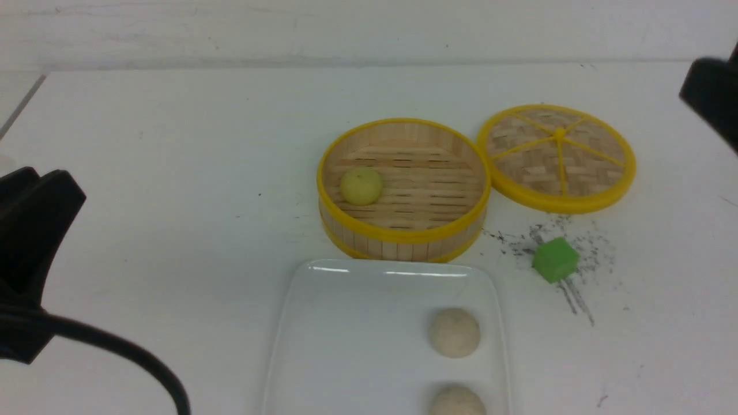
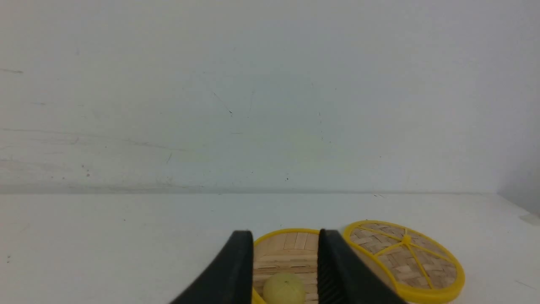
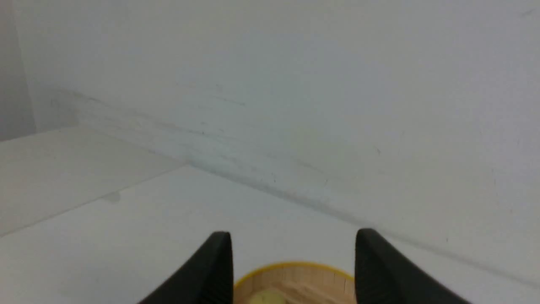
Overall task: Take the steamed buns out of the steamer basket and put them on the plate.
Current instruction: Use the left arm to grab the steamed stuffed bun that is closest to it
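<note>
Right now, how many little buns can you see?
3. The yellow-green bun sits inside the steamer basket, toward its left. The first beige bun lies on the plate near its right edge; the second beige bun lies nearer the robot, partly cut off. More may hide off-picture.

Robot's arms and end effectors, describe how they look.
Both are black. The left arm shows a bulky housing and a thick black cable; the right arm shows only a corner. The left end effector and right end effector each have two tapered, ribbed fingers. No markings visible.
</note>
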Available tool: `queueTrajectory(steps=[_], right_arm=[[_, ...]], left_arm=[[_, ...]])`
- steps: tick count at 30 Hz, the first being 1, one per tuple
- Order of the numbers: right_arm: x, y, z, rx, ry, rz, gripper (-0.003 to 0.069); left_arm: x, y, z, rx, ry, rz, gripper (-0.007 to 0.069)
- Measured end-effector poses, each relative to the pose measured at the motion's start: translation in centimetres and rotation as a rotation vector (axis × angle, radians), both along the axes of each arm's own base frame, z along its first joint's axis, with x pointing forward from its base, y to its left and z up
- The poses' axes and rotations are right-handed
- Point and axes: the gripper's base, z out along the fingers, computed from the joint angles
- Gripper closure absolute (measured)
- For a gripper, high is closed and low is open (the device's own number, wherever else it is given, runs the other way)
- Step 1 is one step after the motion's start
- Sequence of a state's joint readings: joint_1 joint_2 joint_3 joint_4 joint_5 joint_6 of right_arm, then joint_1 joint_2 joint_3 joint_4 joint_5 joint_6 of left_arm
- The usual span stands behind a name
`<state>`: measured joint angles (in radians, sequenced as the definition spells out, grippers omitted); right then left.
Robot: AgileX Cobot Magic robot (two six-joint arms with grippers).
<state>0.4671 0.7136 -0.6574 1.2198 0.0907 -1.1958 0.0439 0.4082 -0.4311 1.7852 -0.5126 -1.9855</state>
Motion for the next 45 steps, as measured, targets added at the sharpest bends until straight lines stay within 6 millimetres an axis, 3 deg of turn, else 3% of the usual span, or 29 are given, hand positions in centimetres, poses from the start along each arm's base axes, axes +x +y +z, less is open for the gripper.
queueTrajectory(steps=[4,7,11,15,19,28,32,45], right_arm=[[0.5,-0.5,-3.0,-0.087,0.031,-0.074,0.0258],[0.9,-1.5,-4.0,-0.155,0.0,-0.188,0.0258],[1.4,-3.2,-3.9,-0.169,-0.032,-0.381,0.0258],[1.5,-6.0,-3.1,-0.108,-0.018,-0.698,0.026],[1.2,-7.0,-1.9,-0.111,-0.019,-0.803,0.0287],[1.4,-4.9,-0.1,-0.017,-0.009,-0.57,0.0389],[1.2,-3.2,1.2,0.192,0.053,-0.369,0.0431],[0.4,-0.2,1.8,0.42,0.165,-0.024,0.0382]], left_arm=[[0.0,0.0,0.0,0.0,0.001,-0.002,0.0374],[0.0,0.0,0.0,0.0,0.001,-0.003,0.0374],[0.0,0.0,0.0,0.0,0.001,-0.003,0.0374],[0.0,0.0,0.0,0.0,0.001,-0.003,0.0374],[0.0,0.0,0.0,0.0,0.001,-0.003,0.0374],[0.0,0.0,0.0,0.0,0.001,-0.003,0.0374],[0.0,0.0,0.0,-0.034,0.018,-0.005,0.0374],[-0.1,-0.2,0.0,-0.111,0.062,-0.019,0.0374]])
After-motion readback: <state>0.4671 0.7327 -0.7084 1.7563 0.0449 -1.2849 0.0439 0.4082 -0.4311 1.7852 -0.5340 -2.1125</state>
